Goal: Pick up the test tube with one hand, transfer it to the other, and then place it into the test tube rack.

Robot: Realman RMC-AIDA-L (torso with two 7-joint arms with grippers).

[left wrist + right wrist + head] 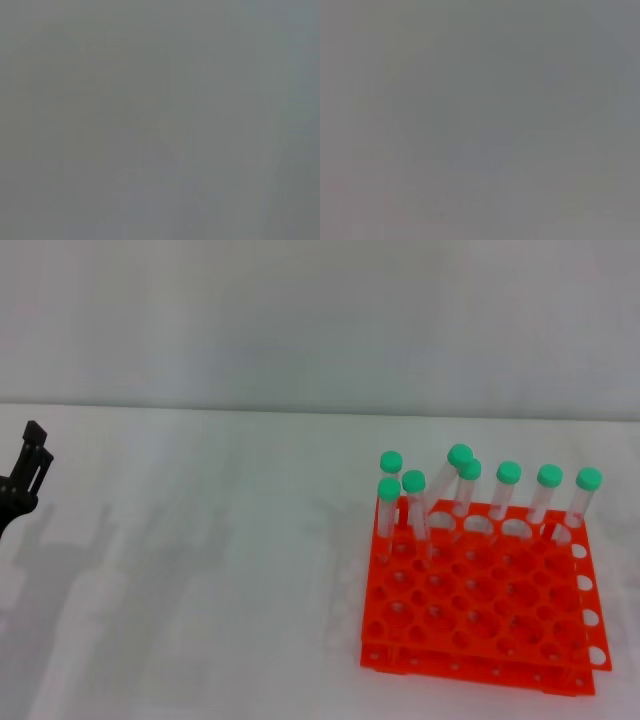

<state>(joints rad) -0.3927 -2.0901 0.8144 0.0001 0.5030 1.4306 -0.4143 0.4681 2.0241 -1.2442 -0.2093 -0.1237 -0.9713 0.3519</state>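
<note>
The orange-red test tube rack (pixel 480 615) stands on the white table at the right. Several clear test tubes with green caps (pixel 508 473) stand in its far rows; one tube (pixel 459 454) leans against its neighbour. I cannot tell the task's tube from the others. No tube lies loose on the table. My left gripper (pixel 30 455) shows as a black shape at the far left edge, well away from the rack, with nothing seen in it. My right gripper is out of view. Both wrist views show only plain grey.
The white table (pixel 220 570) stretches between the left gripper and the rack. A pale wall (pixel 320 320) rises behind the table's far edge. The rack sits close to the right edge of the head view.
</note>
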